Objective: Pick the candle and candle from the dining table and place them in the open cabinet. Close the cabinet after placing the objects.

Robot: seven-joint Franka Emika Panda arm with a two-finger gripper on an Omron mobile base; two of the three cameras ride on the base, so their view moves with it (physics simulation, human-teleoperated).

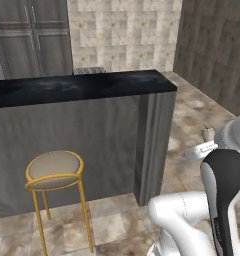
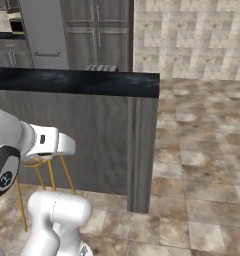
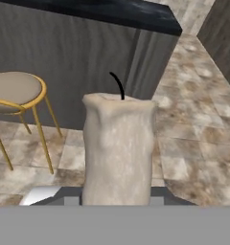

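The tool (image 3: 118,203) is closed around the candle (image 3: 119,148), held upright with its black wick at 12 o'clock. The black worktop (image 3: 112,14) lies beyond; a stool (image 3: 16,91) stands at 9 o'clock.

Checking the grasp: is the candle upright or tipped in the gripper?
Upright relative to the hand: the candle rises straight from the bottom of the hand view, wick at its top.

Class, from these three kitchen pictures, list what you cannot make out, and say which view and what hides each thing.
- Cream lumpy candle, hand view: its base is cut off at the bottom, so the finger grip is not visible.
- Glossy black marbled dining table, left base view: its left end runs off the edge.
- Yellow-legged round stool, right base view: the seat is hidden behind the white arm.
- Grey panelled cabinet doors: tops cropped.
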